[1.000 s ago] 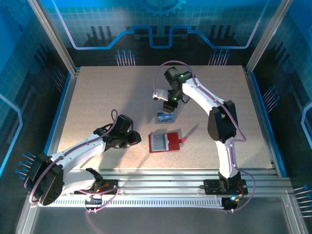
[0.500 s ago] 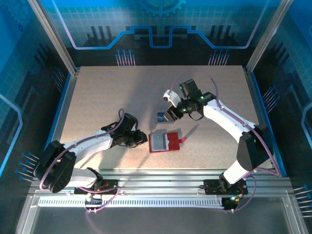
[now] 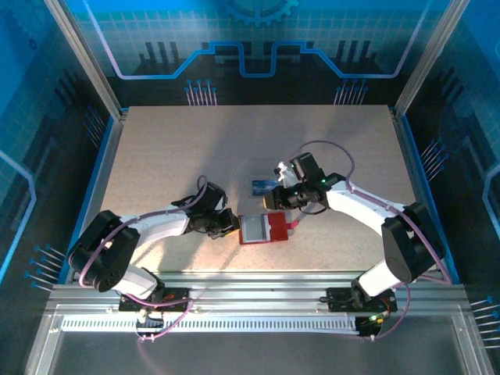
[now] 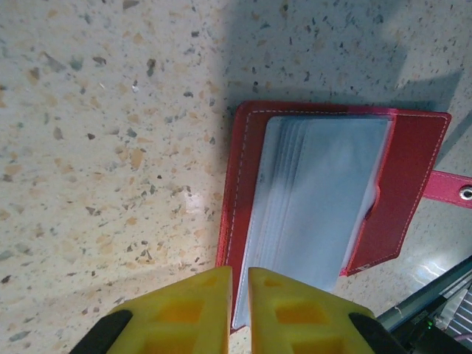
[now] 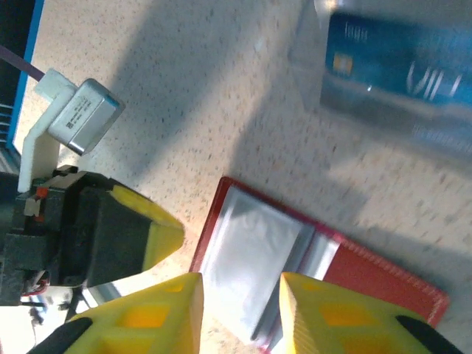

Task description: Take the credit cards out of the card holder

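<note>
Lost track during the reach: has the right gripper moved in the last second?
Yes. In the top view the right gripper came from beyond the blue card nearward to the far edge of the card holder.

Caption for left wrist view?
Left gripper, fingers almost together, at the edge of the open red card holder on the table.
</note>
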Tool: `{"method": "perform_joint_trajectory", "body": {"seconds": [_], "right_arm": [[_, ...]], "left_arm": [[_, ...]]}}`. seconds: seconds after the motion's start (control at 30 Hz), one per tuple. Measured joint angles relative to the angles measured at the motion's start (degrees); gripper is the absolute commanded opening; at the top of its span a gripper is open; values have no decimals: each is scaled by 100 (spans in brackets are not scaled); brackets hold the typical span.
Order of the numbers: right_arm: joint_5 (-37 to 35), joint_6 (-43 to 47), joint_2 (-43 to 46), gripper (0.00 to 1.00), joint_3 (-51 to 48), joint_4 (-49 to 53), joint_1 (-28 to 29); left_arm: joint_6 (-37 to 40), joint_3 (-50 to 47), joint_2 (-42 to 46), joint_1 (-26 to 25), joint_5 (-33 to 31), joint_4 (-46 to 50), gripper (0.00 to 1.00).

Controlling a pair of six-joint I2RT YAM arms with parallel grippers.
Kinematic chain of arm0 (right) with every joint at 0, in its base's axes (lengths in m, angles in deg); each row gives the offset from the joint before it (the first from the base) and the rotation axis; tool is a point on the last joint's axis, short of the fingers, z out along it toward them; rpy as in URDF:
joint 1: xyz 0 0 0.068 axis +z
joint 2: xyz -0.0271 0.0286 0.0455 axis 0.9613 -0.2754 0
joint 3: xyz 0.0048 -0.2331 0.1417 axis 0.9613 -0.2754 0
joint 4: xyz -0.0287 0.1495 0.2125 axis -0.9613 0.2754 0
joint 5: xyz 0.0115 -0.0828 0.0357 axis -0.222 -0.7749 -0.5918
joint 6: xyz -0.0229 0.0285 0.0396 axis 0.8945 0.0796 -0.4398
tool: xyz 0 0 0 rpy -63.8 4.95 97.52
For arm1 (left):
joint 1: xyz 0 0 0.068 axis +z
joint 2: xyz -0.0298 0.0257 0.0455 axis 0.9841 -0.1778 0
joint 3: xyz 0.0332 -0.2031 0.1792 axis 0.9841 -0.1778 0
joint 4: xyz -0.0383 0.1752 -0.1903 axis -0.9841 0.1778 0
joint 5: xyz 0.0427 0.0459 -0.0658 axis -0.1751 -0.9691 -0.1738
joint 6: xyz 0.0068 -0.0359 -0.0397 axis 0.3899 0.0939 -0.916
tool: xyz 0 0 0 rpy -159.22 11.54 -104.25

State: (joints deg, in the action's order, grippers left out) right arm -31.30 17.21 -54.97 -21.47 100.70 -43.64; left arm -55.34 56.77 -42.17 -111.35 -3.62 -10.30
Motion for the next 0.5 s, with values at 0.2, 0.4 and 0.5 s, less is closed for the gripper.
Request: {"method": "perform_joint_trajectory", "body": {"seconds": [0.2,0.4,0.5], "right_arm": [[66,-380,-149,31,-37,-146,343],[33,-516,-494,30,-46,-168,616],[-20,-546,-625,31,-46,-162,726]], "left_arm": [[0,133,-232,0,55,-85,7],[2,144,-396,0,120,-179,5],[4,146,-431,-2,138,-177,5]]}}
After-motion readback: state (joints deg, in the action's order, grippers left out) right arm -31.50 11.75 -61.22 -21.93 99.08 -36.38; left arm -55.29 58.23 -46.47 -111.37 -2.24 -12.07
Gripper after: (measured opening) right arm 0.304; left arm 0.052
